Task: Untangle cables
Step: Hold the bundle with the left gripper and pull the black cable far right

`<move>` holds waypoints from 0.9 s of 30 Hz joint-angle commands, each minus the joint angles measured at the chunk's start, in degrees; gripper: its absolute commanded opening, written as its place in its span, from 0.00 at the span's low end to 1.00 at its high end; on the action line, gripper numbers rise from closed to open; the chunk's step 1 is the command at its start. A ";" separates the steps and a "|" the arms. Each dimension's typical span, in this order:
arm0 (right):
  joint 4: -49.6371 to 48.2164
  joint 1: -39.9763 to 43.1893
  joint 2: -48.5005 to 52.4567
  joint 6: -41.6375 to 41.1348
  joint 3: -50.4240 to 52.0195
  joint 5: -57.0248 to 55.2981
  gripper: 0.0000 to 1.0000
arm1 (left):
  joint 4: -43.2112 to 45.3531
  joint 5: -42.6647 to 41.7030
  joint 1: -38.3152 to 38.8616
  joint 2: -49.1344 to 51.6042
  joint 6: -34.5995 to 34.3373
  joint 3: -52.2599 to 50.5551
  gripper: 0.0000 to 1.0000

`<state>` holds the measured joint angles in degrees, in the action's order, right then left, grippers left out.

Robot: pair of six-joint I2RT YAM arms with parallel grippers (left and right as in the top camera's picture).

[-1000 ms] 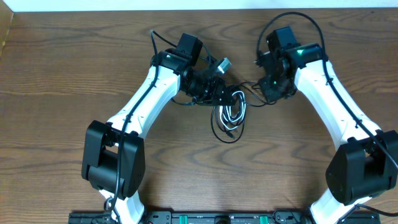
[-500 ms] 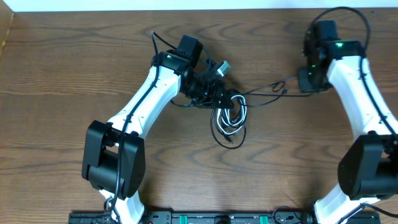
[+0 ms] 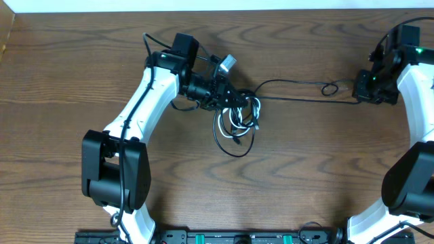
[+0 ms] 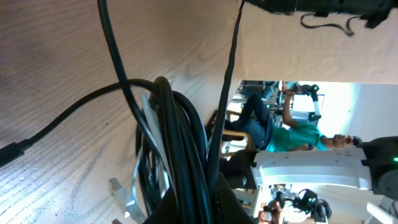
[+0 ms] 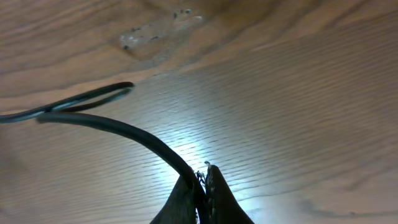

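Wooden counter [image 3: 305,176] in view. The left arm's own thick lead [image 3: 144,41] loops at 10 o'clock of the coil. The cables [image 3: 236,129] lie coiled near centre, black loops with a white one among them. The left tool [image 3: 236,103] sits over the coil's 12 o'clock edge, clamped on several strands. One black strand [image 3: 298,99] runs toward 3 o'clock, past a small loop [image 3: 330,87], into the right tool [image 3: 361,89], which is pinched tight on it.

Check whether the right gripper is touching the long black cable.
Touching. The right wrist view shows the black cable running straight into the right gripper, pinched between its shut fingertips with no gap.
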<state>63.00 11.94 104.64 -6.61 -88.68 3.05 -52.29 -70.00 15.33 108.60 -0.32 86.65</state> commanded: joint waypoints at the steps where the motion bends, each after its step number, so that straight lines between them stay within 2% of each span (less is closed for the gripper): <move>1: -0.96 3.89 0.33 0.22 -0.48 -8.63 0.01 | -0.81 -1.31 -3.21 -0.04 1.16 -0.17 0.07; 5: -2.12 3.89 0.33 0.20 -0.48 -9.27 0.01 | -0.98 0.26 -2.99 -0.04 1.20 -0.17 0.07; 11: -12.61 5.20 0.37 -7.93 -0.48 -23.87 0.01 | -3.39 4.39 -3.02 -0.04 2.23 -0.17 0.07; 15: -18.03 6.10 0.37 -11.72 -0.46 -23.67 0.01 | -5.44 5.33 -2.99 -0.04 3.98 -0.17 0.07; 20: -18.01 6.08 0.37 -12.02 -0.46 -23.23 0.01 | -5.51 7.17 -2.99 -0.04 4.20 -0.17 0.07; 23: -16.63 6.08 0.37 -12.00 -0.44 -23.26 0.01 | -5.51 11.96 -2.99 -0.04 4.17 -0.17 0.08; 27: -16.41 6.23 0.39 -11.17 -0.44 -23.32 0.02 | -5.55 22.69 -2.99 -0.04 4.11 -0.17 0.08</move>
<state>47.37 15.90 104.64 -17.63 -88.66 -12.64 -57.04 -58.70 14.20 108.60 3.05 86.65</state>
